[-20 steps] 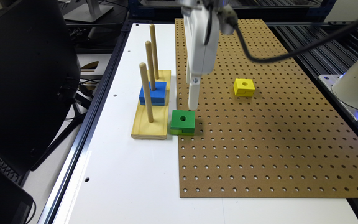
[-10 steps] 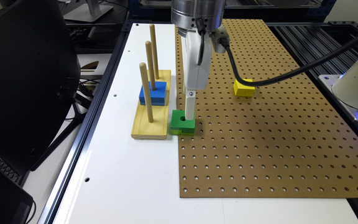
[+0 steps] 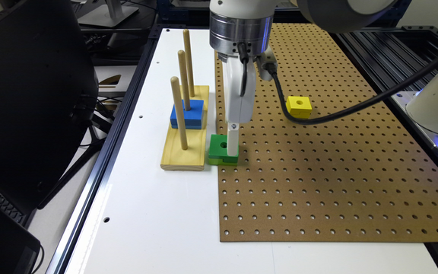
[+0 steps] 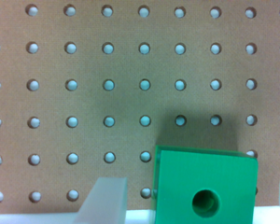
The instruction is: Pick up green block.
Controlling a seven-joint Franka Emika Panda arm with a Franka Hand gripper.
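In the exterior view the white gripper [image 3: 233,146] stands vertical over the small square dark-green block with a round centre hole and lime-green lower layer [image 3: 222,150], which sits at the edge of the brown perforated pegboard [image 3: 318,171], just beside the pale wooden peg stand [image 3: 186,146]. That stand carries a blue holed block [image 3: 188,114]; a yellow holed block [image 3: 299,106] lies well apart.

In the wrist view the green block [image 4: 205,186] lies between two translucent fingertips [image 4: 107,198], spread apart and gripping nothing. It sits nearer one fingertip, so centring before closing would likely keep it from twisting or nudging the stand
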